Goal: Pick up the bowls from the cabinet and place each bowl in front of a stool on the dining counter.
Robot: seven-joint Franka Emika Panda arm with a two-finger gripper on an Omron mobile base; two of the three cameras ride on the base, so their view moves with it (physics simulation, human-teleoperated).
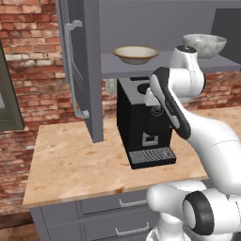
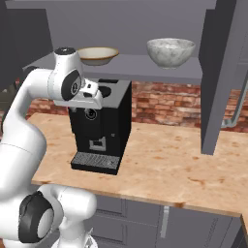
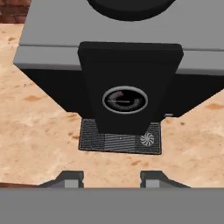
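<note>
1. Inside the open grey wall cabinet (image 1: 84, 70), 2 bowls sit on the shelf (image 2: 145, 65): the shallow cream bowl (image 1: 135, 54) with its tan-brown rim to the left, the deeper marbled bowl (image 2: 170, 52) well apart to its right.
2. The white arm's hand (image 2: 92, 93) hangs below shelf level, facing the black coffee machine (image 3: 127, 103) that stands on the speckled stone bench (image 1: 70, 160).
3. In the hand view the 2 fingertips (image 3: 70, 178) stand parted, with bare bench between them; the jaws are released and grasp nothing.
4. Judged from this, the task is at its first step, the reach for a bowl, with neither bowl lifted yet.
5. The next move likely calls for raising the hand above the shelf edge, nearest the cream bowl, and clearing the coffee machine's top and the swung-out door.
</note>
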